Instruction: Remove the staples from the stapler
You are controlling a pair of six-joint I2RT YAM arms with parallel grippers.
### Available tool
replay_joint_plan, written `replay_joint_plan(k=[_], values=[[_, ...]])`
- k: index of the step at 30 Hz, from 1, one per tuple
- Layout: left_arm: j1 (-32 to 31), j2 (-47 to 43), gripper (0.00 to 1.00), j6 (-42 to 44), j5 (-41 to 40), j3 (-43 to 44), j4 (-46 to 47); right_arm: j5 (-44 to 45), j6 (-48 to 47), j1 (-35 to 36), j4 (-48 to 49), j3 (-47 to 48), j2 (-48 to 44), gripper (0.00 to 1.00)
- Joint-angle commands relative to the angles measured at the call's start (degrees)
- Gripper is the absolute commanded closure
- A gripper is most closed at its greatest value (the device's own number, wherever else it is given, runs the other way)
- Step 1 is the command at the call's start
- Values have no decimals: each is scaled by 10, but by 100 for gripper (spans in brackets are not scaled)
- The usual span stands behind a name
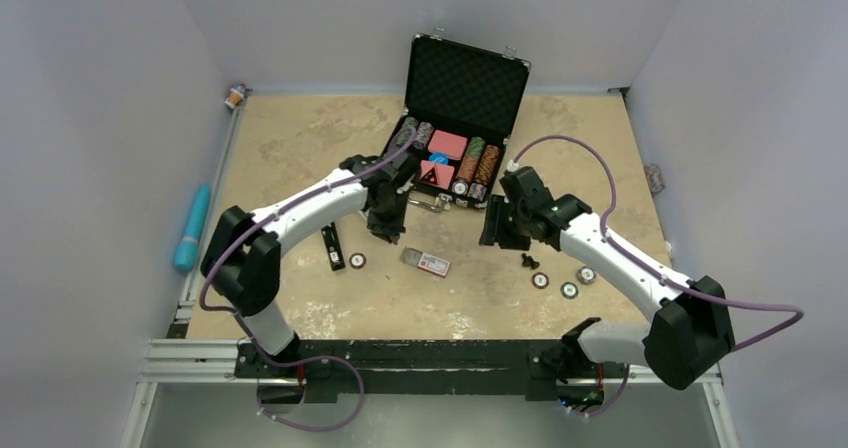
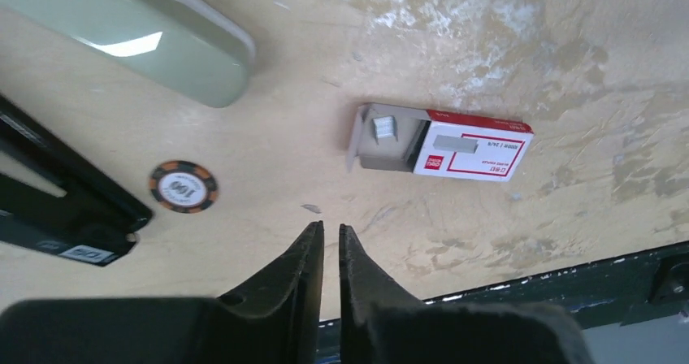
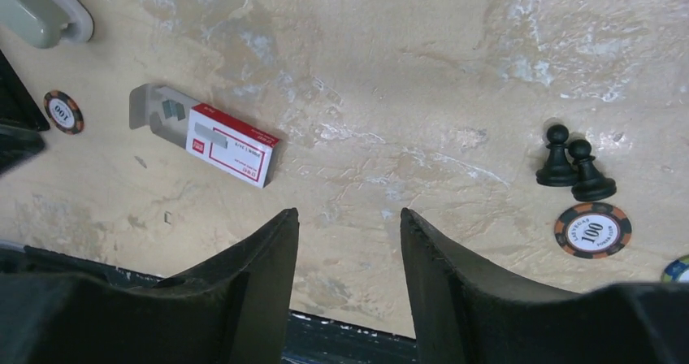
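The stapler [image 1: 331, 246] lay flat on the tan table [image 1: 300, 148], off to the left of the left gripper [image 1: 385, 230] and touched by neither arm. In the left wrist view its black body ran in from the left edge, with a brown-and-white poker chip [image 2: 184, 186] just beside it. The left gripper hung over bare tabletop with its fingers [image 2: 305, 254] drawn nearly together, only a thin slit between them and nothing caught there. Ahead of it sat a small red-and-white staple box [image 2: 443, 143] with its grey flap open. The right gripper [image 3: 349, 214] hovered apart from all this, its jaws spread wide and empty. Two black chess pawns [image 3: 573, 165] and another chip [image 3: 593, 229] lay off to one side of it. An open black case [image 1: 465, 118] of chips stood at the far side of the table.
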Motion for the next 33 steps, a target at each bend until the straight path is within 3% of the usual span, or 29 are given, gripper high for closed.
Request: replay_joint_plan(k=[1,2,6,11,19,33], values=[[49,-54,92,26,-24,-13,-11,-59,5,8,62,-29,-16,50],[53,-54,99,35,-28,-18,-9,-70,7,11,73,-37,-16,54],[54,-39,100,72,0,-42,29,-118,16,27,126,-69,-11,71],[54,-16,100,90,30,-69,70,-168,10,40,184,-97,14,79],[54,21,100,104,51,-81,109,-196,2,62,225,-102,83,80],[53,55,100,111,87,-75,146,-161,-7,65,198,-59,174,84]])
